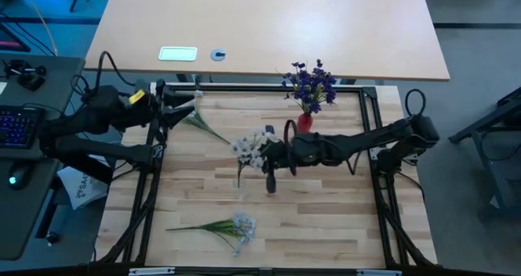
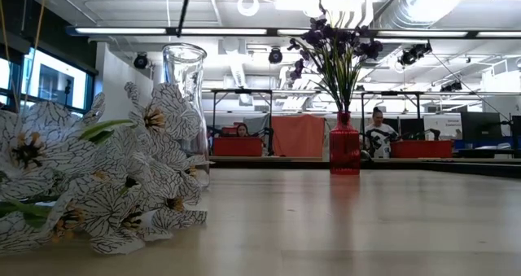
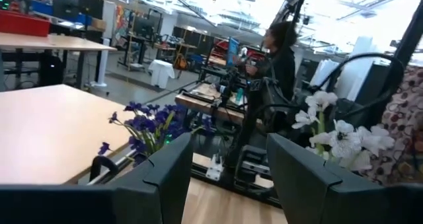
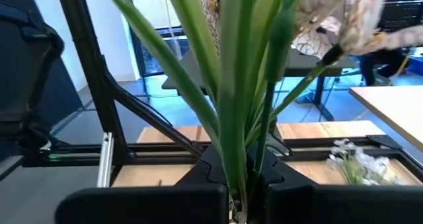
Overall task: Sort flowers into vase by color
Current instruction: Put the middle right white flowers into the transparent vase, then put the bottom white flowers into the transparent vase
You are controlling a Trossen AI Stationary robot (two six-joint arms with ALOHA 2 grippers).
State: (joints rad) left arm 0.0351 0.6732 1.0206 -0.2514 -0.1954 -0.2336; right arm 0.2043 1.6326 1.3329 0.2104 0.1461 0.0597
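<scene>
My right gripper [image 1: 271, 164] is at the table's middle, shut on a white flower sprig [image 1: 252, 147] whose blossoms stand to its left. Purple flowers [image 1: 310, 84] stand in a red vase [image 1: 305, 121] near the far edge. A clear glass vase [image 2: 186, 89] stands upright; its neck looks empty in the low view. A second white sprig [image 1: 232, 225] lies flat near the near edge. A third sprig [image 1: 202, 123] lies on the table just beside my left gripper [image 1: 172, 111], which is open at the far left and holds nothing. My right gripper pinches the white sprig's bunch of green stems and leaves [image 4: 241, 178] between its two fingers. The stems run across the fingers and rise away from them, with a white blossom [image 4: 344, 12] at the far end. Whether the stem's lower end touches anything, I cannot tell.
A black metal frame [image 1: 370, 121] borders the wooden table on the left, right and far sides. A beige desk [image 1: 269, 24] lies beyond the far edge. A keyboard [image 1: 16, 125] sits off the left side. People sit in the room behind the table.
</scene>
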